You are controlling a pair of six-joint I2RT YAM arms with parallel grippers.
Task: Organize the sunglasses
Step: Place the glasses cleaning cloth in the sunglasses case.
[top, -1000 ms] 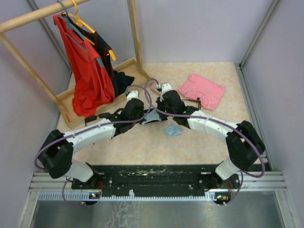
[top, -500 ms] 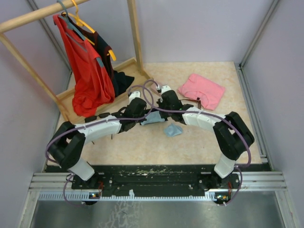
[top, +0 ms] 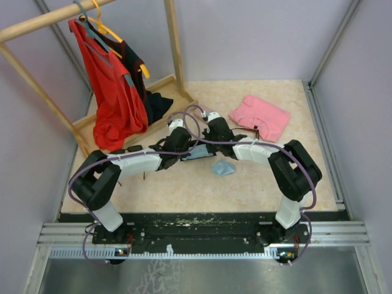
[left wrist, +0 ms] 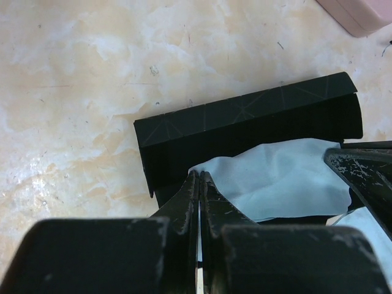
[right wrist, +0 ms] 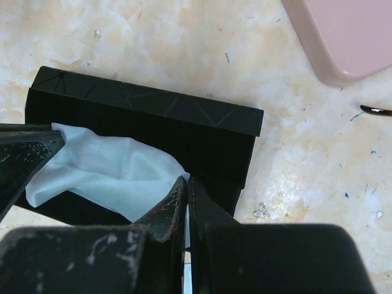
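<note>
With fingers (left wrist: 184, 205) of left gripper (left wrist: 199, 177) and right gripper (right wrist: 187, 182) pinched tight on a pale blue soft cloth (left wrist: 275, 177) atop a black oblong case (left wrist: 245, 116), leaves thin reddish-brown-framed sunglasses (right wrist: 375, 110) not yet cased, right of the right fingers.

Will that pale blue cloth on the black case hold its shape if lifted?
Probably not: the pale blue cloth lies creased over the black case, so it looks thin and floppy. Likely to sag between the left gripper and right gripper pinching it.
</note>
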